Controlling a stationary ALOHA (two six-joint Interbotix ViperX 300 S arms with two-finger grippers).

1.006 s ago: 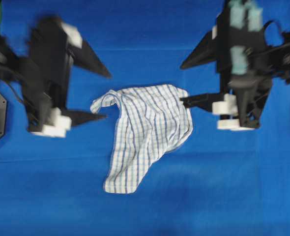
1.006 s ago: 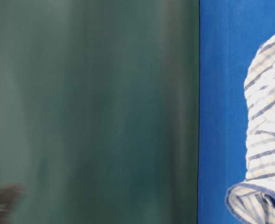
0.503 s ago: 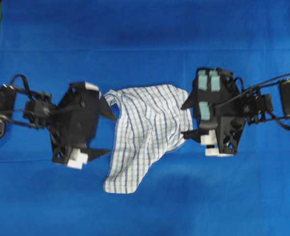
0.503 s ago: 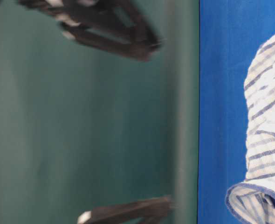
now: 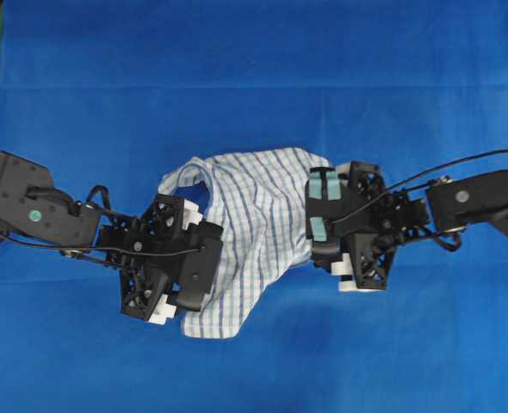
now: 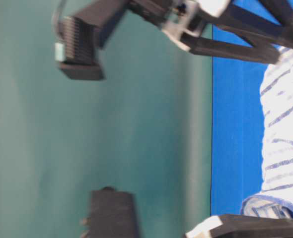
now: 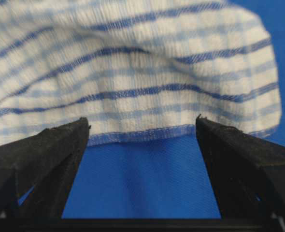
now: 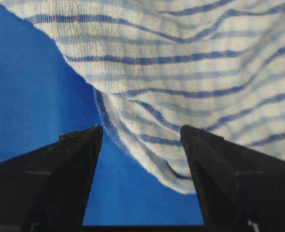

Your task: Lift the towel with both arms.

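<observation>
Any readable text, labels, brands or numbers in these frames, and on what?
None. The towel has only check stripes. The left gripper and right gripper carry no lettering. The teal tape patches are blank. The blue table cover is plain.

Both gripper bodies hide the towel's (image 5: 258, 232) side edges from overhead

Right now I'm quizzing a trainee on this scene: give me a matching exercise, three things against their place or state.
Things:
1. towel
2. left gripper
3. right gripper

Place or state:
A. open, teal tape patches, at the cloth's right edge
B. open, jaws either side of a blue hem, at the cloth's left edge
C. crumpled flat on the blue table cover

Pairs: 1-C, 2-B, 3-A
</observation>
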